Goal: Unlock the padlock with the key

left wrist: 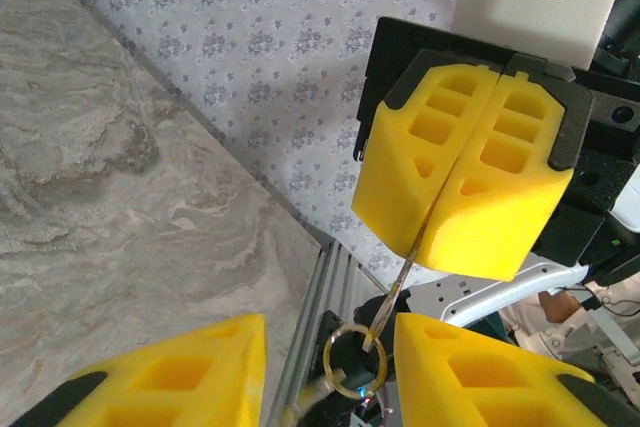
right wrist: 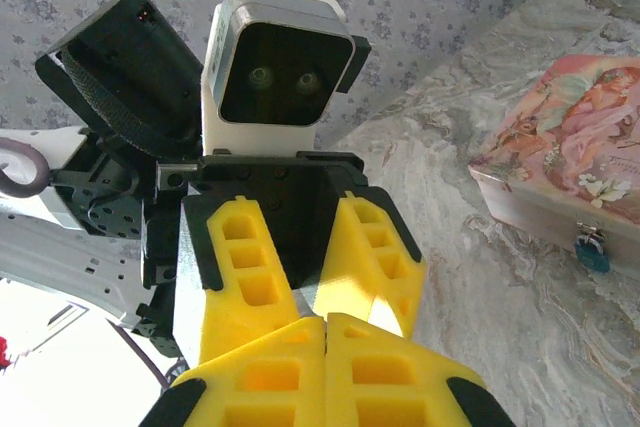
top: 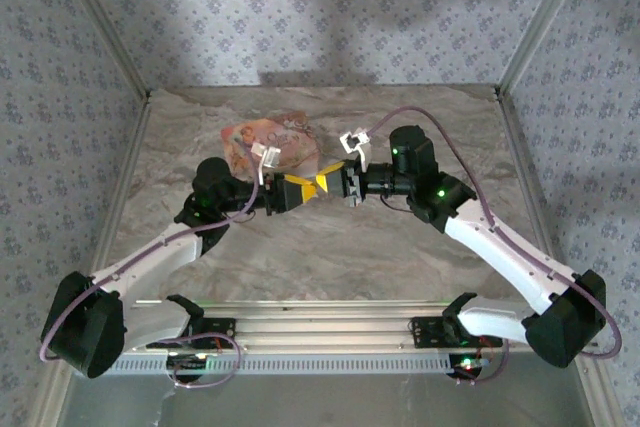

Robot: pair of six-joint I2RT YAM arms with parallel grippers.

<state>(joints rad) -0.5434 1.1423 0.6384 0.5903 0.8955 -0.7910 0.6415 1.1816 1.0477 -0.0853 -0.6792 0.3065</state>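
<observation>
The key (left wrist: 398,287) is a thin pale-gold sliver sticking out from between the yellow pads of my right gripper (left wrist: 432,245), which is shut on it. A ring (left wrist: 355,362) hangs from the key's free end. My left gripper (left wrist: 328,337) faces it, open, with the ring and key tip in the gap between its fingers. Above the table's middle, the left gripper (top: 298,191) and right gripper (top: 334,185) meet tip to tip. The small blue padlock (right wrist: 596,255) hangs on the front of the pink box (right wrist: 570,137), off to the left of my shut right gripper (right wrist: 325,322).
The pink illustrated box (top: 275,142) lies on the marble tabletop (top: 330,257) just behind the left arm. Patterned walls close in the back and both sides. An aluminium rail (top: 320,322) with the arm bases runs along the near edge.
</observation>
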